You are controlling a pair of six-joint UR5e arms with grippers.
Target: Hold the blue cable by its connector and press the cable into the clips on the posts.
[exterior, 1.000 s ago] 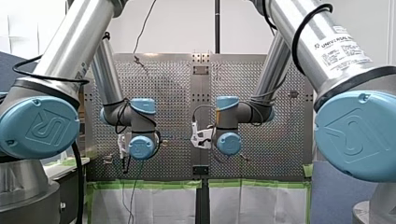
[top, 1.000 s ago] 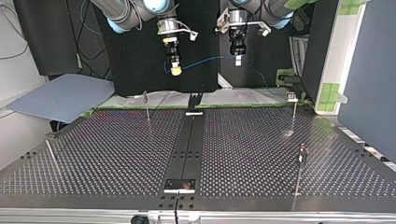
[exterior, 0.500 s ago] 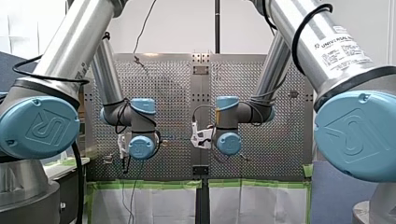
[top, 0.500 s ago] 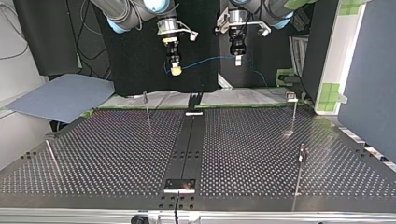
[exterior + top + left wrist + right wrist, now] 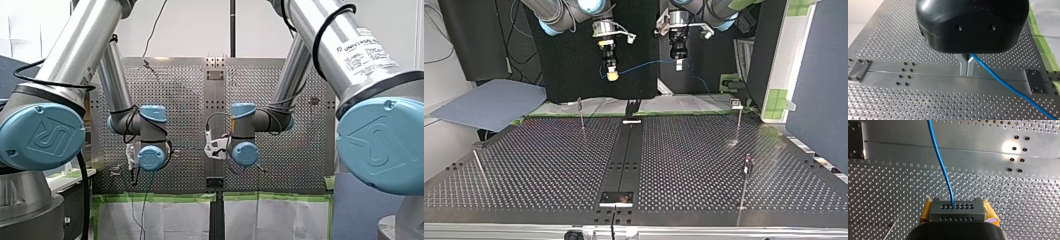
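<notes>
My right gripper (image 5: 957,208), fitted with yellow pads (image 5: 926,211), is clamped on the dark grey rectangular connector (image 5: 957,214), whose face shows two rows of small holes. The thin blue cable (image 5: 941,165) leaves the connector's upper row and runs out over the perforated metal table (image 5: 885,185). My left gripper (image 5: 966,67), black with metal fingers (image 5: 963,63), is closed on this cable, which trails away across the table. In the top view the cable hangs between both grippers, raised above the table and well apart from the thin metal posts (image 5: 582,114). In the front view my right arm carries a printed label (image 5: 367,52) beginning "UNIVERSAL"; its smaller lines are illegible. The blue joint caps (image 5: 42,137) bear an embossed "UR" mark.
</notes>
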